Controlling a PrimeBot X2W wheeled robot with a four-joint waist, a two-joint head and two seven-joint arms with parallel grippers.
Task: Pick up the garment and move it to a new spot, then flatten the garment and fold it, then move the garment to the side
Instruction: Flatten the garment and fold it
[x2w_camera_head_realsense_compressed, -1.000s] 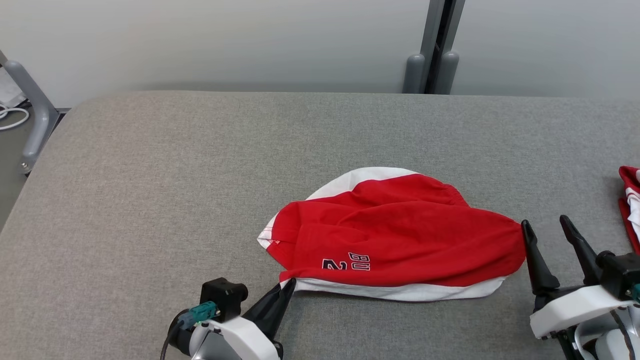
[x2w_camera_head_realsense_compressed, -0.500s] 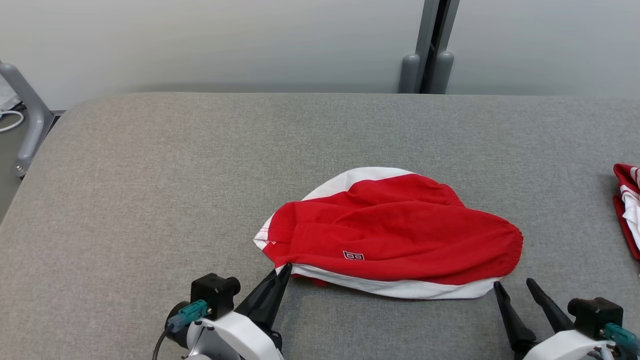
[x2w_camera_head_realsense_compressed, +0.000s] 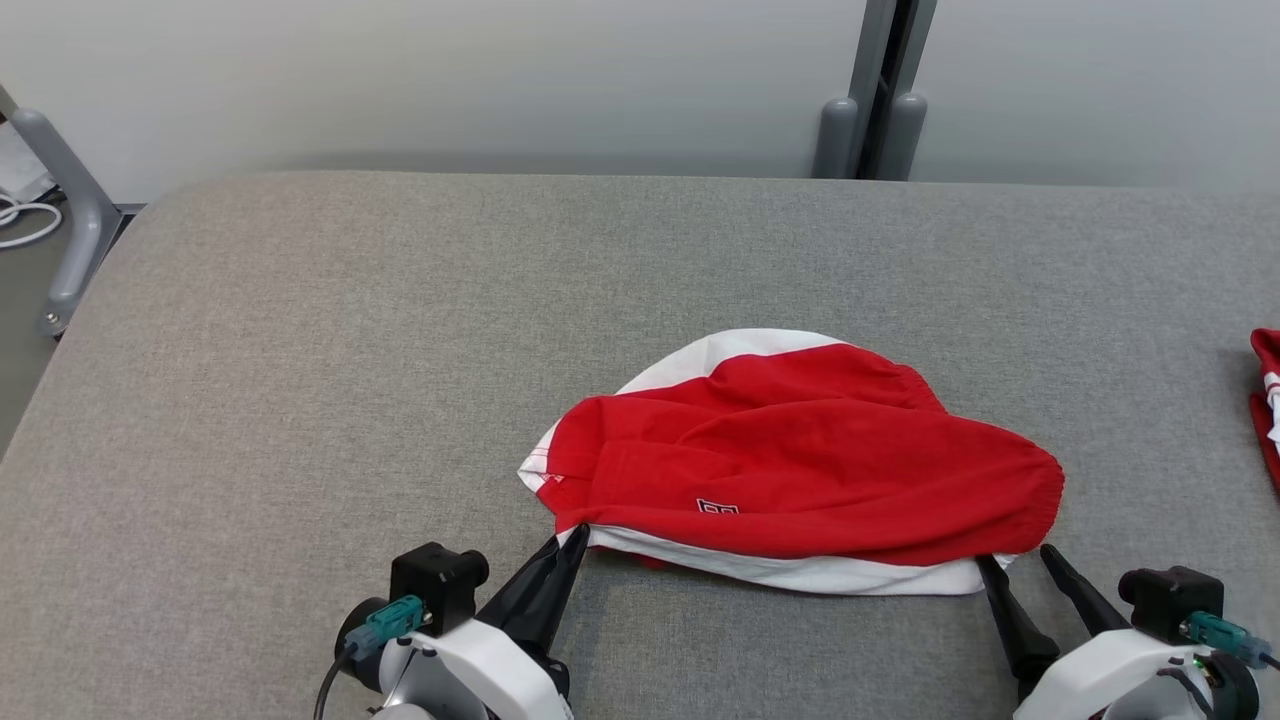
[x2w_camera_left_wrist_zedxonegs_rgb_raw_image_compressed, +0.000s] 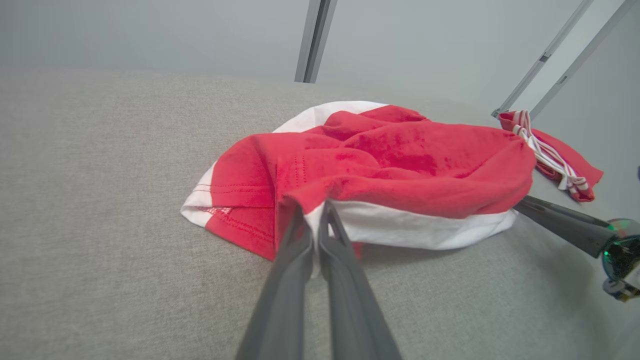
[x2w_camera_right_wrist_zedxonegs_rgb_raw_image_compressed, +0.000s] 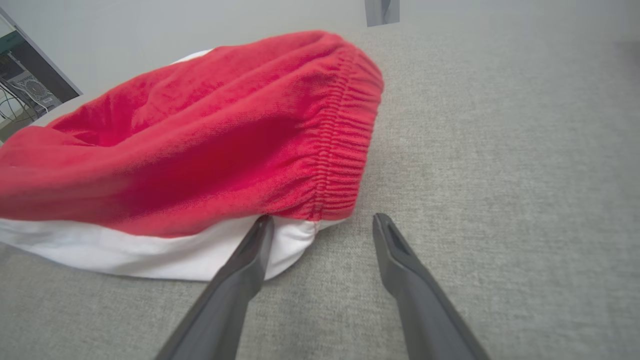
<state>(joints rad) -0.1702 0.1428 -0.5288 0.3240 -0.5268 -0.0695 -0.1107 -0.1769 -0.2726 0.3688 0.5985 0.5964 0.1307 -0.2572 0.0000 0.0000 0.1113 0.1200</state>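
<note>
The garment (x2w_camera_head_realsense_compressed: 800, 460), red shorts with broad white bands, lies crumpled in a low mound on the grey padded table (x2w_camera_head_realsense_compressed: 400, 350), toward its near edge and right of centre. Its gathered elastic waistband forms the right end, and a white band runs along the near edge. A small dark-outlined print (x2w_camera_head_realsense_compressed: 718, 507) sits on the red front, half folded under, so its characters cannot be read.

The left gripper (x2w_camera_head_realsense_compressed: 576, 533) is clenched on the garment's near left corner, where red cloth meets the white band; the wrist view shows fabric pinched between its 2 fingers. The right gripper (x2w_camera_head_realsense_compressed: 1015, 557) stands with jaws wide apart at the near right corner, grasping nothing: 1 finger touches the white hem just below the waistband, the other rests over bare table beside it.

A 2nd red and white garment (x2w_camera_head_realsense_compressed: 1268, 400) lies at the table's right edge, well apart.
</note>
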